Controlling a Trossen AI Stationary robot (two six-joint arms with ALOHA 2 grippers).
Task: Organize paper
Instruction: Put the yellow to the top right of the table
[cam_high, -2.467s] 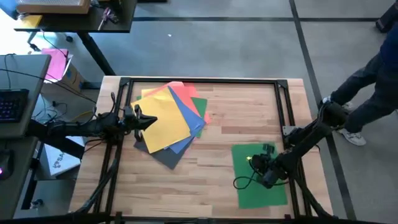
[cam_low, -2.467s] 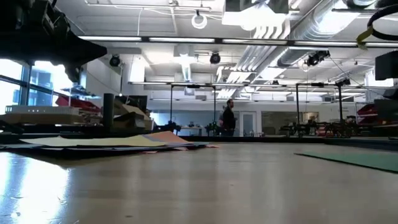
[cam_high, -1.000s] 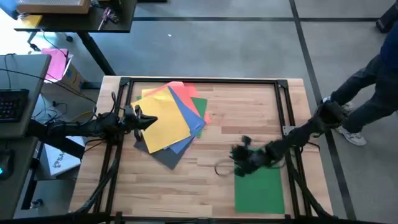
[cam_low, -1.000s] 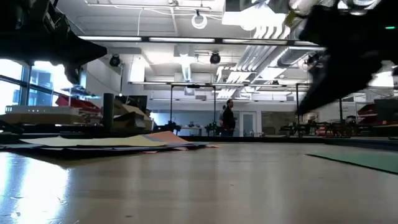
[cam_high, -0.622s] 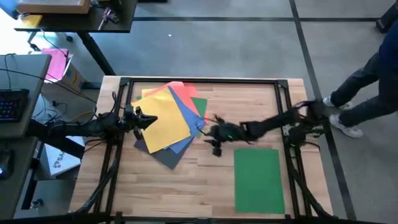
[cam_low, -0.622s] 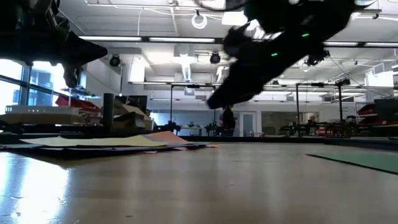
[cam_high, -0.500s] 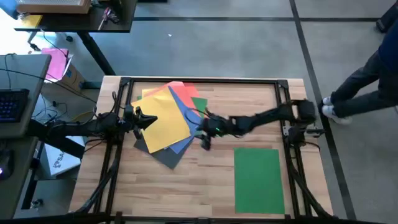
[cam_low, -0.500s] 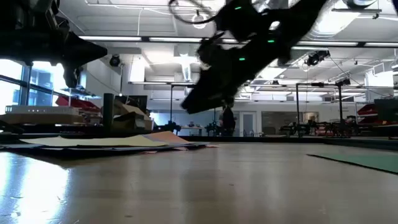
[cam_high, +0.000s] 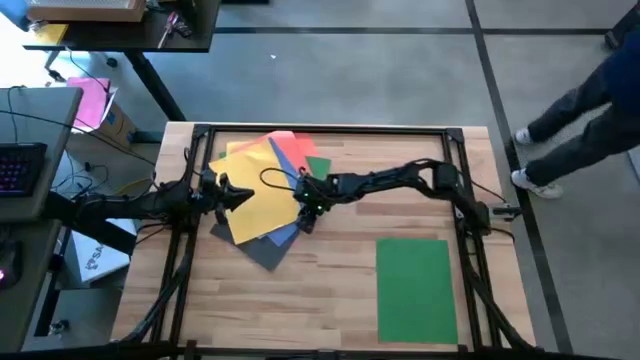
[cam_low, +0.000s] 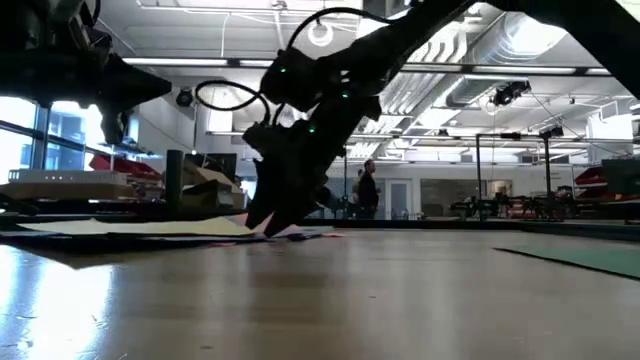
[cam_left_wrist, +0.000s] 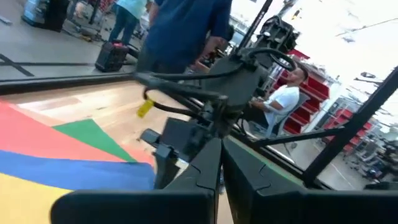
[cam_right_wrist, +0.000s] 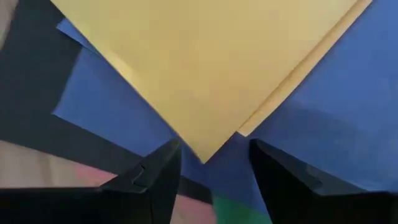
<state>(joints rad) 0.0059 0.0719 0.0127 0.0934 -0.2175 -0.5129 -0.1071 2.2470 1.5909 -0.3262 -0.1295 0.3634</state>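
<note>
Wooden table (cam_high: 330, 290) in a workshop; fanned paper (cam_high: 262, 200) on its left half.
Left gripper (cam_high: 232, 194) closed at the pile's left edge; right gripper (cam_right_wrist: 211, 163), fingers spread, over the yellow sheet (cam_right_wrist: 205, 62) corner; thin, limp, slippery; likely best pinched there; one green sheet (cam_high: 417, 290) lies apart, right.

The paper (cam_high: 262, 195) lies flat in a fanned, overlapping pile at the left of the counter (cam_high: 340, 290), yellow on top. One green sheet (cam_high: 418, 290) lies alone, well apart, at the right.
</note>
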